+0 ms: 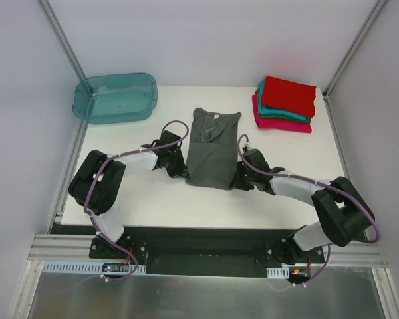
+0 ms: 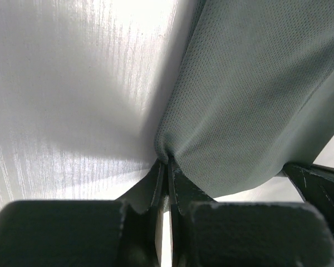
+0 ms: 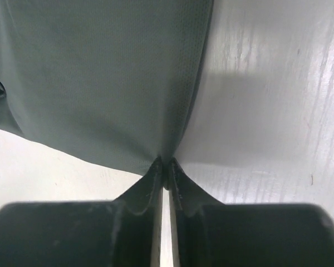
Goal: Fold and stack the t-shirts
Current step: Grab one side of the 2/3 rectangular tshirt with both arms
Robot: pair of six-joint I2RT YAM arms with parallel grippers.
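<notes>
A dark grey t-shirt [image 1: 210, 147] lies in the middle of the white table, folded into a long strip with its neck at the far end. My left gripper [image 1: 180, 168] is shut on the shirt's near left corner [image 2: 172, 146]. My right gripper [image 1: 235, 179] is shut on its near right corner [image 3: 156, 150]. Both hold the near hem a little off the table. A stack of folded t-shirts stands at the back right: red [image 1: 289, 96] on top, teal [image 1: 271, 113] under it, magenta-pink [image 1: 282, 123] at the bottom.
A translucent teal plastic tub [image 1: 115, 98] stands at the back left corner. White walls with metal posts close in the table on three sides. The arm bases sit on a black rail [image 1: 199, 246] at the near edge.
</notes>
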